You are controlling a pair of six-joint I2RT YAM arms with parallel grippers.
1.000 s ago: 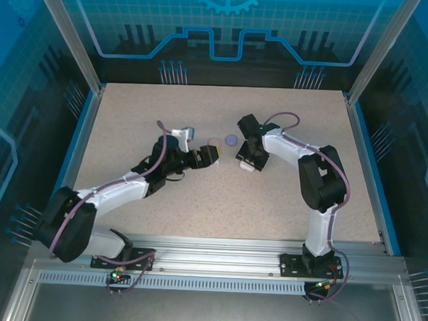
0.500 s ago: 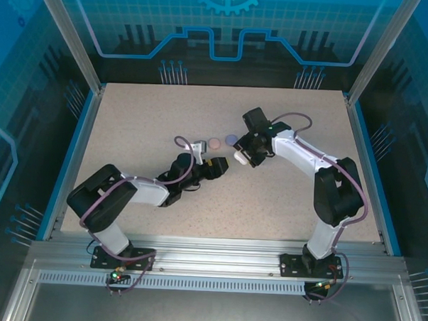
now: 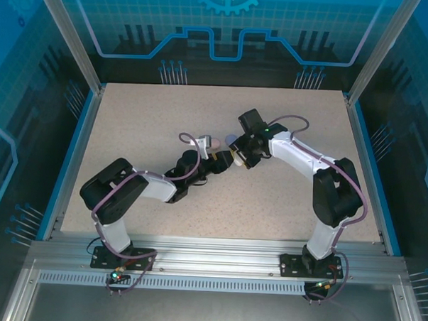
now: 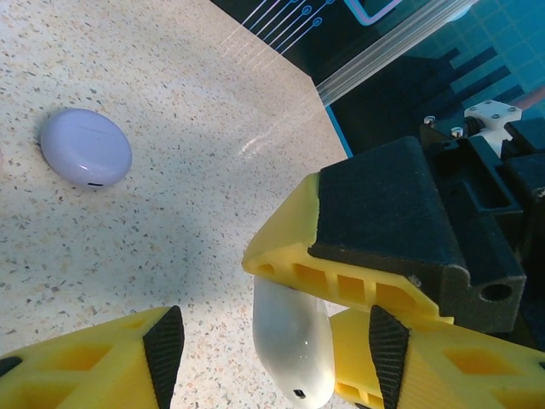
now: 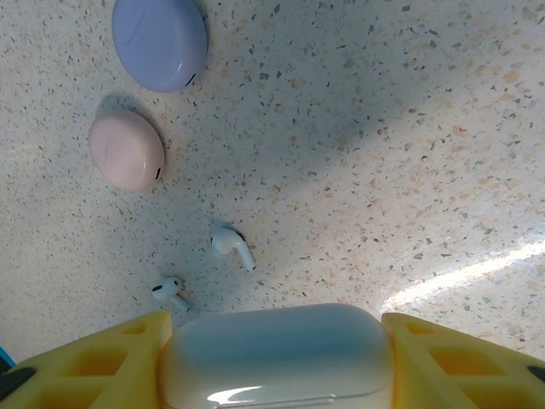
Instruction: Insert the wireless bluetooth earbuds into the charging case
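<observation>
Earbuds (image 5: 232,247) on speckled tabletop (image 5: 383,128), blue enclosure walls (image 3: 227,33), right end effector (image 5: 274,342) clamping white case (image 5: 277,362), left end effector (image 4: 274,354) apart

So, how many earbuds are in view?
2. One white earbud lies near the pink case; the other earbud lies close beside it. Others may be hidden.

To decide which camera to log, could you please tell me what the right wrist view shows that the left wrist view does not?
Right wrist view, not the left: the pink case and two loose white earbuds lying on the table.
Left wrist view, not the right: the left fingers standing apart on either side of the white case, and the blue enclosure wall.
Both: the white case clamped between the right fingers, the purple case and the speckled table.
</observation>
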